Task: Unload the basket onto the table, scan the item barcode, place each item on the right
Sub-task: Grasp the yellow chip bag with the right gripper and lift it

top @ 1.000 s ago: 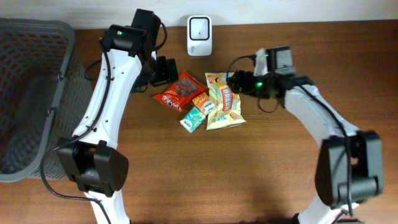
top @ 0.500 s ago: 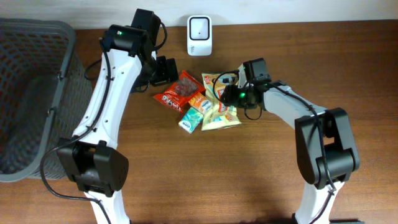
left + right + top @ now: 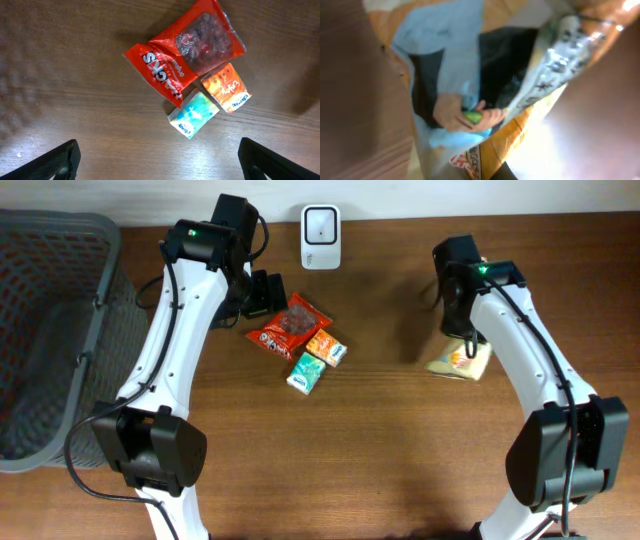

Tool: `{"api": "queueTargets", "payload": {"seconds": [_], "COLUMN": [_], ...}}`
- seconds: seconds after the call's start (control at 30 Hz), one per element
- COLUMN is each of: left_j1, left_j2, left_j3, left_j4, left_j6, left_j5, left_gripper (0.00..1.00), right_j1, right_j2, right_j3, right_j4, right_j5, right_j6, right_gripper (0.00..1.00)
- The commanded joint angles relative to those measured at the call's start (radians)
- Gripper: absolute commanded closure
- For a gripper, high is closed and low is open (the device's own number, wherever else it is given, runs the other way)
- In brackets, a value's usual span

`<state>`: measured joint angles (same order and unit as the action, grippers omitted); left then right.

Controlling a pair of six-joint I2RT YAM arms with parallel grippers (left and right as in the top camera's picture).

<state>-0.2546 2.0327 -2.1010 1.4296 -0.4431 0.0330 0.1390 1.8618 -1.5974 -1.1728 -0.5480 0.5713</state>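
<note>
My right gripper (image 3: 463,338) is shut on the yellow snack bag (image 3: 461,361) and holds it tilted at the right of the table, away from the other packets. In the right wrist view the bag (image 3: 470,100) fills the frame, blurred, with one dark fingertip (image 3: 506,173) at the bottom edge. No barcode can be made out. The white scanner (image 3: 320,223) stands at the back centre. My left gripper (image 3: 262,293) hangs open over bare wood just beside the red snack bag (image 3: 185,55), its jaws wide apart and empty.
A red bag (image 3: 290,327), an orange packet (image 3: 327,347) and a teal packet (image 3: 307,372) lie together left of centre. The orange packet (image 3: 226,87) and teal packet (image 3: 194,114) also show under the left wrist. A grey mesh basket (image 3: 97,330) stands at the far left.
The right gripper has shut on the yellow bag and carried it from the pile to the right. The left arm has not moved.
</note>
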Motion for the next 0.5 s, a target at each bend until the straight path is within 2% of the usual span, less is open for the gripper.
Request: {"api": "queueTargets", "payload": {"seconds": [0.0,0.13,0.3,0.37,0.4,0.47], "left_j1": [0.000,0.000,0.000,0.000,0.000,0.000], "left_j2": [-0.023,-0.023,-0.023,-0.023,-0.023,-0.023], "left_j3": [-0.014,-0.014,-0.014,-0.014,-0.014,-0.014], "left_j4": [0.001,0.000,0.000,0.001,0.001,0.001], "left_j6": [-0.013,-0.013,-0.013,-0.013,-0.013,-0.013], "left_j5": [-0.007,-0.007,-0.007,-0.006,-0.007,-0.007], "left_gripper": [0.01,0.01,0.01,0.01,0.01,0.01], "right_j1": [0.004,0.056,0.242,0.309,0.330,0.325], "right_j2": [0.031,0.147,0.269,0.269,0.265,0.253], "right_j3": [0.034,0.050,0.050,0.040,0.007,-0.099], "right_j4": [0.010,0.040,0.094,0.098,0.074,-0.009], "right_j5": [-0.325,-0.318,-0.298,-0.293,-0.277,-0.205], "right_j6": [0.126,0.126,0.125,0.126,0.126,0.126], "right_gripper": [0.96,0.95,0.81,0.52,0.43,0.39]}}
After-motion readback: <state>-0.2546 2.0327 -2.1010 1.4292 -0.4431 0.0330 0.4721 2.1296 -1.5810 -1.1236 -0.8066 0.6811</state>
